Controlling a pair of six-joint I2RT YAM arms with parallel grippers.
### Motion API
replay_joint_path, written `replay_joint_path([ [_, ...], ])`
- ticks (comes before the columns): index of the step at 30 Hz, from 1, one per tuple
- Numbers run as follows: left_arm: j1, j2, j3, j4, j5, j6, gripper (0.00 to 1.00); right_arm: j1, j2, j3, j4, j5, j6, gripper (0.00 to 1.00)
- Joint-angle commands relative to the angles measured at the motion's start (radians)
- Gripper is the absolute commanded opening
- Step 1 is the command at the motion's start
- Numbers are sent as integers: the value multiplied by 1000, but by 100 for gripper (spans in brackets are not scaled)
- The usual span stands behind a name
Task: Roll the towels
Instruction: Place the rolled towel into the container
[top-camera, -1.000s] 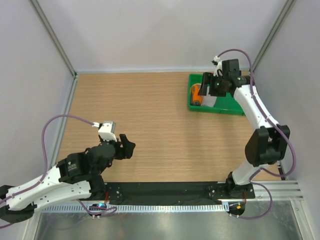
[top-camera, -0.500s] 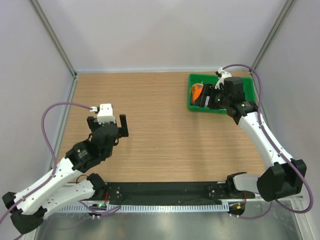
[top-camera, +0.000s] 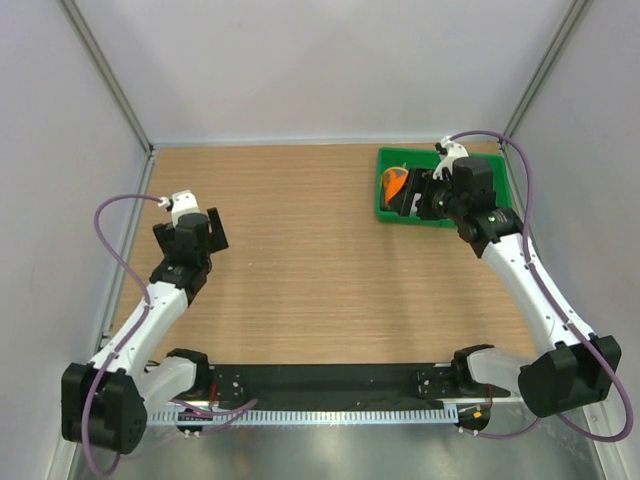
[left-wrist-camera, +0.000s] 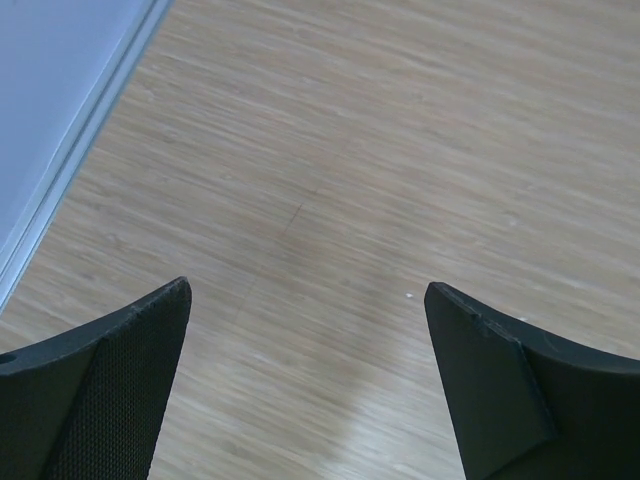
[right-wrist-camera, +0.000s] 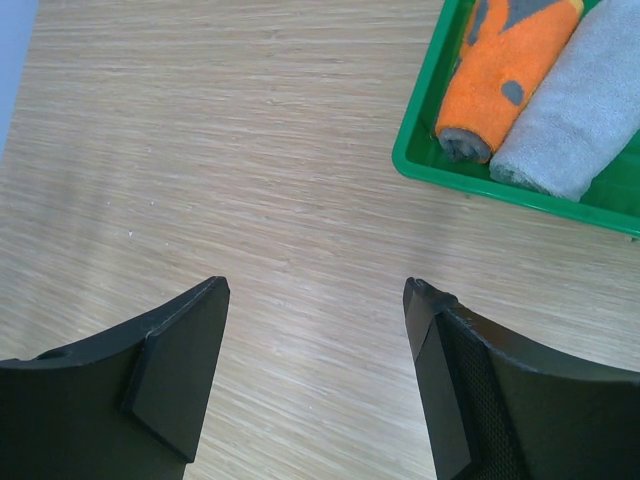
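Two rolls, orange towel (right-wrist-camera: 505, 70) and grey towel (right-wrist-camera: 575, 120), lie beyond empty, wide-open right gripper (right-wrist-camera: 315, 290).

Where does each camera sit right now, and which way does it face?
Top external: above and behind the bases, looking down on the table; both arms show, with left gripper and right gripper.
Left wrist: faces down at bare wood beside the left wall; its two fingers show.
Right wrist: faces down at wood and the green tray holding the rolled orange towel and grey towel; its fingers show.
Shared: top and right wrist both show the tray and the orange towel.
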Motion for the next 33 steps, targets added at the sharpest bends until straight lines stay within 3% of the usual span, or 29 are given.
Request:
replay_joint_path([
  [1, 26, 35, -75, 258, 45, 109, 100, 6, -30, -2, 46, -21, 15, 78],
  [8, 199, 199, -118, 439, 144, 9, 100, 8, -41, -4, 37, -19, 9, 78],
  [9, 210, 214, -130, 526, 161, 9, 100, 9, -42, -8, 36, -19, 6, 78],
  [13, 210, 294, -236, 833, 253, 81, 100, 8, -51, -13, 34, -11, -2, 78],
  [16, 210, 383, -291, 977, 271, 107, 100, 8, -54, -13, 30, -10, -9, 78],
  [18, 210, 405, -279, 937, 326, 138, 100, 8, -57, -18, 27, -8, -12, 78],
  [23, 210, 503, -379, 1264, 512, 207, 100, 8, -67, -25, 25, -4, -17, 78],
  [33, 210, 491, -374, 1217, 508, 215, 100, 9, -62, -38, 43, 10, -15, 78],
])
